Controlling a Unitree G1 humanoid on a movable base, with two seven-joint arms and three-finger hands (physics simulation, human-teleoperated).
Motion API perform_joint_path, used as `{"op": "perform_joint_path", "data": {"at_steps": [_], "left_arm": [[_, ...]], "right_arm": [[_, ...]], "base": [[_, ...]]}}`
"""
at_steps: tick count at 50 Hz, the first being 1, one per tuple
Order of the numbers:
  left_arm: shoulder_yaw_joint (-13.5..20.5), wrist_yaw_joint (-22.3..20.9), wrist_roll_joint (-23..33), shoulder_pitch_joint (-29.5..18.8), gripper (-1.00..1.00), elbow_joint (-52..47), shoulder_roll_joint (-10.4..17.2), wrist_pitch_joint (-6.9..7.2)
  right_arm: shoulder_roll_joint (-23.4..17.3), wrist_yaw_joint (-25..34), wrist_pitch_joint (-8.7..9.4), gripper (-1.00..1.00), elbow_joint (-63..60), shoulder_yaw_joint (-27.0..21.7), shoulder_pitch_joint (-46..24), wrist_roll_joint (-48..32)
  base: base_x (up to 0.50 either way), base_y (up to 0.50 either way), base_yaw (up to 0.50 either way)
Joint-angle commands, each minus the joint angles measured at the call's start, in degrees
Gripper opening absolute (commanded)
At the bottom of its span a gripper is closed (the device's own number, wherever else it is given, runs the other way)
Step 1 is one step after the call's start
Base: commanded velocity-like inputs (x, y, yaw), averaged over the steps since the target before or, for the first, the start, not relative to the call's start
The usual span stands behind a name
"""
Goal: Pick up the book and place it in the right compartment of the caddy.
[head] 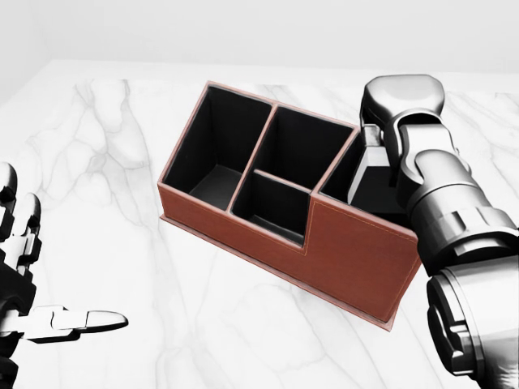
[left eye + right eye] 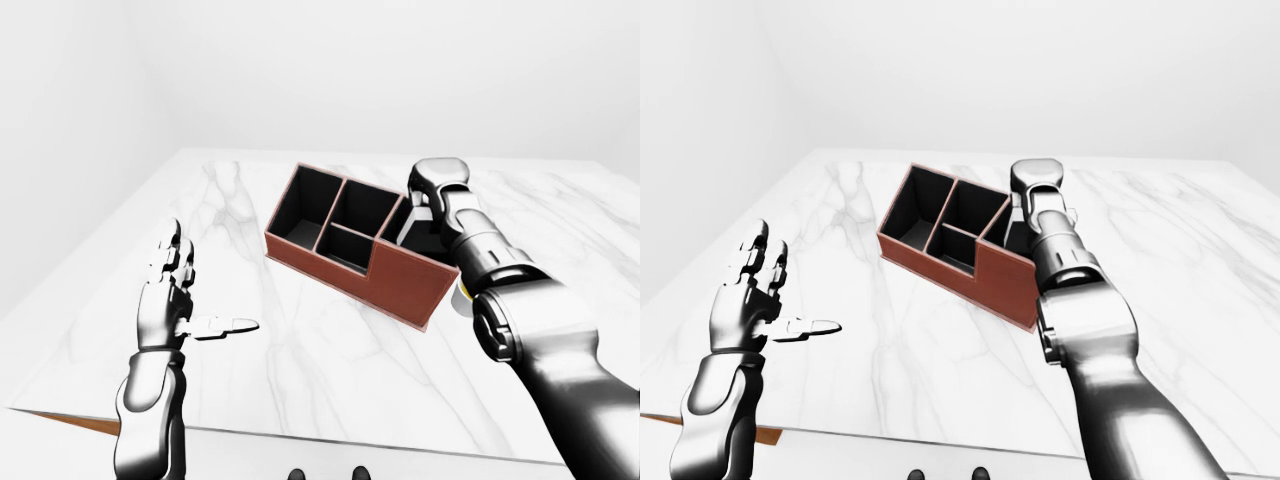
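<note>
Caddy (image 1: pixel 357 251) set on counter (image 1: pixel 105 154), centre of head view, turned at angle to counter edges. Three smaller compartments placed toward view's left; long right compartment placed toward view's right. Book (image 1: pixel 375 180) seen inside right compartment, partly hidden by right arm. Right hand (image 1: pixel 403 96) positioned above top end of right compartment, arm entering from view's lower right. Left hand (image 2: pixel 172 300) held over counter, well apart from caddy, at left in left-eye view.
</note>
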Motion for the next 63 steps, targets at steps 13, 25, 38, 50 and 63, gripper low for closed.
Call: {"op": "perform_joint_path", "data": {"at_steps": [13,25,38,50,63], "left_arm": [[0.13,0.11,-0.07,-0.53,1.00,0.89,0.31,0.00],[0.03,0.31,0.14,-0.54,1.00,0.76,0.31,0.00],[0.07,0.42,0.14,-0.71,1.00,1.67,0.42,-0.10],[0.05,0.46,0.18,-0.63,1.00,1.72,0.40,-0.23],[-0.36,0.71,0.42,-0.88,1.00,1.23,0.39,0.00]], "right_arm": [[0.41,-1.12,0.00,-1.00,-0.34,0.93,1.09,-1.62],[0.59,-1.90,0.00,-1.00,-0.25,0.87,1.78,-1.76],[0.75,-2.97,0.00,1.00,-0.28,1.13,1.56,-2.50],[0.57,-2.33,0.00,1.00,-0.43,0.92,1.02,-2.34],[0.00,-1.44,0.00,1.00,-0.77,0.84,-0.11,-1.31]], "base": [[0.00,0.00,0.00],[0.00,0.00,0.00],[0.00,0.00,0.00],[0.00,0.00,0.00],[0.00,0.00,0.00]]}}
